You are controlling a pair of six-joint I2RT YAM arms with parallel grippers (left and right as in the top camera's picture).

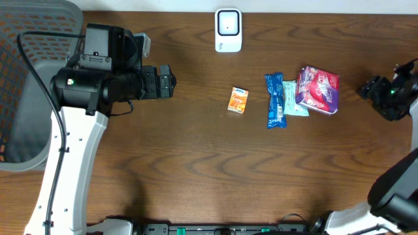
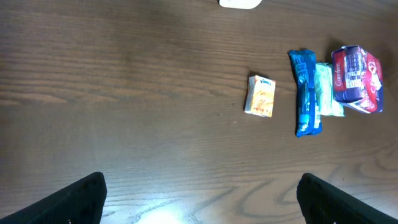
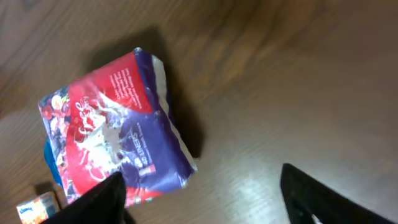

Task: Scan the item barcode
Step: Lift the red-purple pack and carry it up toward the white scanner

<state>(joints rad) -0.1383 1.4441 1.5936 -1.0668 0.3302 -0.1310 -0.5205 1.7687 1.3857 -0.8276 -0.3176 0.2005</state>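
Dark wood table point(image 1: 196, 163), grey basket point(image 1: 26, 130) at the left edge, white scanner point(image 1: 228, 29) at the far edge, centre. Four items sit in a row right of centre. The orange box point(image 1: 238, 100) is on its own. The blue packet point(image 1: 275, 100), green packet point(image 1: 295, 101) and red pack point(image 1: 318, 89) are bunched, each touching the next. The red pack is outermost, nearest the right gripper point(image 3: 202, 186).

Right gripper: fingers point(image 3: 314, 199) wide apart, nothing between them, hovering just beside the red pack's outer edge. Left gripper point(image 2: 200, 190): jaws fully spread, empty, over the left half of the table, well apart from the items.

My read: the step in hand is picking the red pack with the right arm. No item is at the scanner. Tips:
- The pack looks soft and puffy. Close on the body, not on a sealed edge, or it may slip.
- Come in from the free outer side so the green and blue packets don't get dragged.
- I can see a barcode on the pack's side face, by the green packet. Leave that face uncovered, then turn it toward the scanner window.
- Present it flat and near the scanner. Crinkled film could spoil the read.
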